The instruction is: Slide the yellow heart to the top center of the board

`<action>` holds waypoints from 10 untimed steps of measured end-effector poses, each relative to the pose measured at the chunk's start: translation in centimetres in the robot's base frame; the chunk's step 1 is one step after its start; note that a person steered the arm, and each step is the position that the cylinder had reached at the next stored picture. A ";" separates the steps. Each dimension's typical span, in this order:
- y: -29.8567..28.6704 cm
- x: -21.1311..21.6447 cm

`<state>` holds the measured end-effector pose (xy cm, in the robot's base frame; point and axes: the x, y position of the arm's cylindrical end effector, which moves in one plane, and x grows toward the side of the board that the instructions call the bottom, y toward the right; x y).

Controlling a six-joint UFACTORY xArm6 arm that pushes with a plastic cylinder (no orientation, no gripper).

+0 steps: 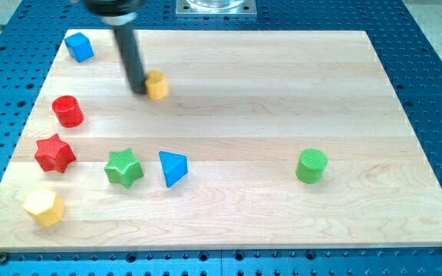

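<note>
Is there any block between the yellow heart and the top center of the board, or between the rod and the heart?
Nothing visible blocks either path. My tip sits directly at the left side of the yellow heart, with no block between. From the heart toward the view's top center the board is bare wood.

My tip (142, 90) rests on the board, rod upright.

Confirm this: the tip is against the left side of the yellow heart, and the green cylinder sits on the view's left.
Wrong on the cylinder. The camera view shows the green cylinder on the view's right. My tip is indeed against the left side of the yellow heart.
</note>
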<state>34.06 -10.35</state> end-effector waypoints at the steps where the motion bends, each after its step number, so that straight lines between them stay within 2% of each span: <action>1: 0.0 3.1; 2: 2.7 5.6; 3: 9.2 2.8; 4: 8.5 1.0; 5: 1.2 3.9; 6: 3.7 -1.2; 7: 10.6 -5.5; 8: 10.4 -1.6; 9: 16.0 1.8; 10: 21.6 -0.7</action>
<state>33.36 11.29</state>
